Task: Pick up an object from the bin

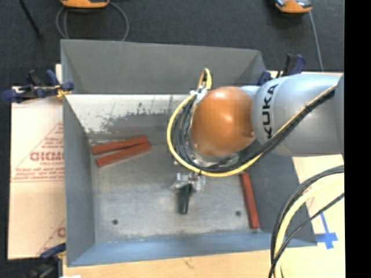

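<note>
My gripper (pixel 184 202) hangs below the orange wrist cover, low over the bin floor slightly right of the middle. I see nothing held in it. A long red bar (pixel 250 201) lies to its right along the foot of the right wall, pointing from front to back. Two more red bars (pixel 120 149) lie side by side in the left half of the bin, slightly tilted and well away from the gripper.
The arm comes in over the bin's right rim, and its orange cover and looped yellow and black cables hide the back right part of the floor. Bare floor lies between the gripper and the two left bars.
</note>
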Tool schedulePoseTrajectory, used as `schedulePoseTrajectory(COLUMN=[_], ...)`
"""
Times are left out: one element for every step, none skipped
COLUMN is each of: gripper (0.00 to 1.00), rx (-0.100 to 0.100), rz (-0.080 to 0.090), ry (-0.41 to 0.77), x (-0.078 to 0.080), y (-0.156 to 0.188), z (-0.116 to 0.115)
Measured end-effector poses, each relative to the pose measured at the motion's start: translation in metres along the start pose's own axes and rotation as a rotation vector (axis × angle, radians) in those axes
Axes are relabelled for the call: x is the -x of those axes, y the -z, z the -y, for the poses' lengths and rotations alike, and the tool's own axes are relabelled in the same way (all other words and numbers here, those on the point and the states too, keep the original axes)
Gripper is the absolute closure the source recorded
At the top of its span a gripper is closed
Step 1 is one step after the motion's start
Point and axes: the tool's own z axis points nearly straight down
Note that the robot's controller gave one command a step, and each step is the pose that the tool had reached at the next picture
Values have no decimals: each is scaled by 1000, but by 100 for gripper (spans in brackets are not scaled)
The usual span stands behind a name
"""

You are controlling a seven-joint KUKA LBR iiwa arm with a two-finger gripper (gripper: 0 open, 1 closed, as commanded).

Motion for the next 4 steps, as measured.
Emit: schedulePoseTrajectory(gripper=[100,0,0,0], rx=[-8,2,7,-8], rz=[1,2,4,2], ry=[34,33,125,319], x=[-20,-19,42,12], y=[131,126,40,2], z=[12,10,19,33])
